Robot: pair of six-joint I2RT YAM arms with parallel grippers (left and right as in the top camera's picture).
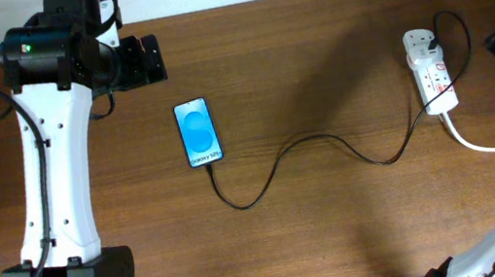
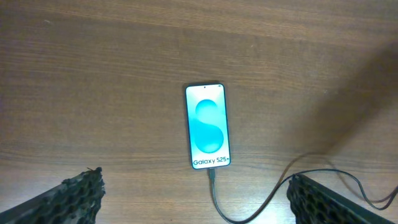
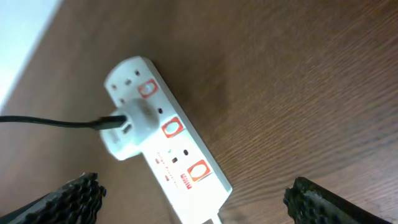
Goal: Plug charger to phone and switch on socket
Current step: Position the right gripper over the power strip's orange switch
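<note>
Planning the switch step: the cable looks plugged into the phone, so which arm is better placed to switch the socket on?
Right. The right gripper hangs open to the right of the socket and its red switches; the left gripper is near the phone, far from it.

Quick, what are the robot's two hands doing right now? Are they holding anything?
Left gripper: open, holding nothing.
Right gripper: open, holding nothing.
</note>
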